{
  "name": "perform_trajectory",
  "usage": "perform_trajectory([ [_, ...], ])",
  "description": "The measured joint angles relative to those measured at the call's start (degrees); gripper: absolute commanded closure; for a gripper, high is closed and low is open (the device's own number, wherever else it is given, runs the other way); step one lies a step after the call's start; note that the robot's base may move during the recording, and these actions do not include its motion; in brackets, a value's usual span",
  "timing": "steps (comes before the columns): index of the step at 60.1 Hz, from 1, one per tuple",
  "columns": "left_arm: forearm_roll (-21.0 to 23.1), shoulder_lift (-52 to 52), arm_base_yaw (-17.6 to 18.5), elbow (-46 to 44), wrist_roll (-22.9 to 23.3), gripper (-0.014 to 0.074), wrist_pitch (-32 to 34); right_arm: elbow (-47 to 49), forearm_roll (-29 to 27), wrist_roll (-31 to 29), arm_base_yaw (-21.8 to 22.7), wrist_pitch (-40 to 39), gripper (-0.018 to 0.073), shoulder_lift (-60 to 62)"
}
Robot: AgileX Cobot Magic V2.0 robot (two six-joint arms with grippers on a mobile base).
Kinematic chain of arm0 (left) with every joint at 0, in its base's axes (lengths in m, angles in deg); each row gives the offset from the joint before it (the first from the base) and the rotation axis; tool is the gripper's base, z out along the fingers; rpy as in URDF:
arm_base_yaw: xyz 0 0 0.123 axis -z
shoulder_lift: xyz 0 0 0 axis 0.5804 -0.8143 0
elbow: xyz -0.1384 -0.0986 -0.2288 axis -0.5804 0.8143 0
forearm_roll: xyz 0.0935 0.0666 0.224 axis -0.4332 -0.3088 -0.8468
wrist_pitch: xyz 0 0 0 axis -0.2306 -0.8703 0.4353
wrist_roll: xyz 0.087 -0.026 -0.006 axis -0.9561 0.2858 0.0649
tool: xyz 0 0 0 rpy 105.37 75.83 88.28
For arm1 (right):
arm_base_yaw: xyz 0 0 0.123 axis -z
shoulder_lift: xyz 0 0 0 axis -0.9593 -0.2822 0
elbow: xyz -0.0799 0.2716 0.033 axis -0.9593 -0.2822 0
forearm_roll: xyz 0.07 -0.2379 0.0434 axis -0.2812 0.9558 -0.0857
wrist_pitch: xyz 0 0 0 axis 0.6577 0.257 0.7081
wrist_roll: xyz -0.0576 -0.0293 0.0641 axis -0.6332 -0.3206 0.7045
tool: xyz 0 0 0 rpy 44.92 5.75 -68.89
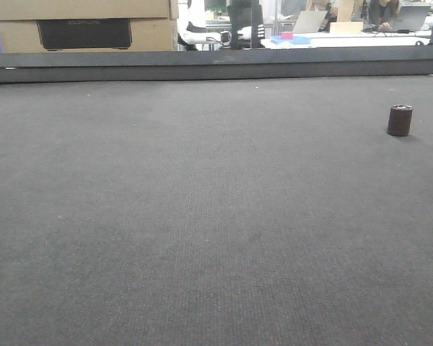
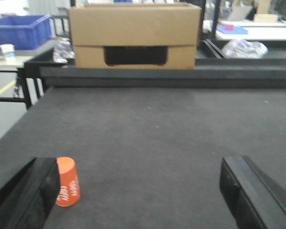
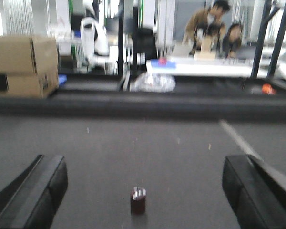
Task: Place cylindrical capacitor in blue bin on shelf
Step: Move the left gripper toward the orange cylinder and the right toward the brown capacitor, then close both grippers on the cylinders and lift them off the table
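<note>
"Two grippers of yours: how do they stand?"

"Both spread wide. My left gripper has its dark fingers far apart at the picture's edges, a small orange piece between them on the dark table mat. My right gripper is just as wide, gripping nothing."

"And the cylindrical capacitor?"

"Upright on the mat. In my right wrist view the cylindrical capacitor sits at 6 o'clock, between my two fingers and touching neither. From the front camera the same capacitor is out at 3 o'clock, near the right edge."

"Anything else close by?"

"A small orange tapered piece with white print, at 7 o'clock in my left wrist view, just beside my left finger; whether they touch I cannot tell. A cardboard box stands at 12 o'clock beyond the mat's raised rim, and a blue crate at 10 o'clock, well apart."
</note>
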Motion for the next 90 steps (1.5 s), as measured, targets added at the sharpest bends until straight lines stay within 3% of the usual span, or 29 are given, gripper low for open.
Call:
perform_trajectory([
  [16, 0.00, -0.09, 0.61, 0.00, 0.00, -0.0005, 0.00, 0.00, 0.00, 0.00, 0.00, -15.42, -0.0009, -29.28],
  [29, 0.00, -0.09, 0.61, 0.00, 0.00, -0.0005, 0.00, 1.03, 0.00, 0.00, 0.00, -40.56, -0.0009, -51.27],
  [33, 0.00, -0.09, 0.61, 0.00, 0.00, -0.0005, 0.00, 2.95, 0.00, 0.00, 0.00, -43.97, -0.0009, -56.66],
  [58, 0.00, -0.09, 0.61, 0.00, 0.00, -0.0005, 0.00, 23.64, 0.00, 0.04, 0.72, -43.72, -0.0009, -75.96],
  [80, 0.00, -0.09, 0.61, 0.00, 0.00, -0.0005, 0.00, 28.55, 1.27, 0.04, 1.41, -41.98, -0.0008, -84.16],
  [85, 0.00, -0.09, 0.61, 0.00, 0.00, -0.0005, 0.00, 29.14, 2.01, 0.04, 1.44, -41.98, 0.0047, -84.94],
  [90, 0.00, -0.09, 0.61, 0.00, 0.00, -0.0005, 0.00, 29.39, 2.23, 0.04, 1.44, -41.98, 0.0177, -85.57],
])
